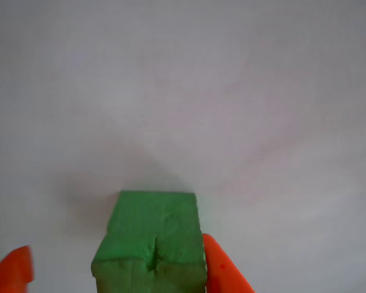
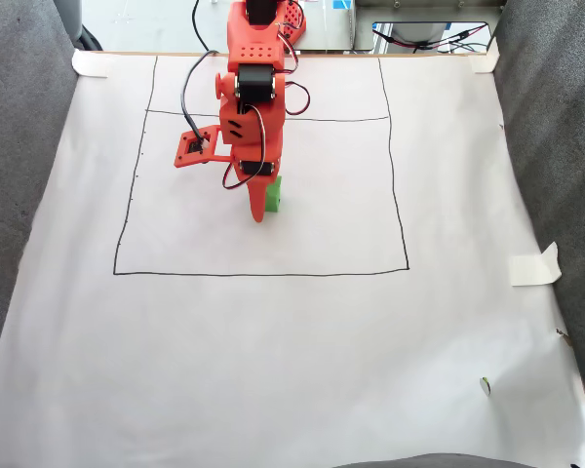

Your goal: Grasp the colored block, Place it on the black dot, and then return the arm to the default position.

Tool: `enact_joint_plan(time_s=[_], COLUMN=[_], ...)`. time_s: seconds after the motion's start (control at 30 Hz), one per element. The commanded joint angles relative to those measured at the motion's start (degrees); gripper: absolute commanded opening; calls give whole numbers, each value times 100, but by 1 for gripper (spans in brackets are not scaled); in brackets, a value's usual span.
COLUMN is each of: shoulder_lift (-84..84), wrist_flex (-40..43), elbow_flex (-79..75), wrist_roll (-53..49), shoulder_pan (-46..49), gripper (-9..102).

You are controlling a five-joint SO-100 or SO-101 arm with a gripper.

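White paper (image 2: 302, 370) covers the whole table, taped at its corners, with a thin black rectangle (image 2: 407, 234) drawn on it and grey fabric along both sides. Near the middle of this rectangle the bright orange plastic arm (image 2: 249, 93) reaches down from the top edge of the fixed view, and its two-finger gripper (image 2: 263, 208) stands over the small bright green foam-like cube (image 1: 151, 244). In the other view one orange finger (image 1: 222, 268) touches the right side of the cube, while the second finger (image 1: 12, 268) is well apart on the left, so the jaws are spread and nothing is pinched any more. I judge the task is near its end: the cube is set down and being released, and only the return is left. I cannot find the black dot; a small round mark (image 2: 485, 385) lies far away at the lower right, but it is too small to tell. Room for moving is generous, because the paper around the cube is bare; only the fabric edges and the cables (image 2: 190, 97) near the base limit it.
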Motion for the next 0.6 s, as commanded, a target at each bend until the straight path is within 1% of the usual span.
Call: enact_joint_plan(time_s=[0.0,0.43,0.57], shoulder_lift=[211,782,1195], wrist_flex=[26,-62,-26], elbow_flex=[62,773,940], wrist_roll=[-70,-62,-9], shoulder_pan=[-44,-79,-44], gripper=[42,57,59])
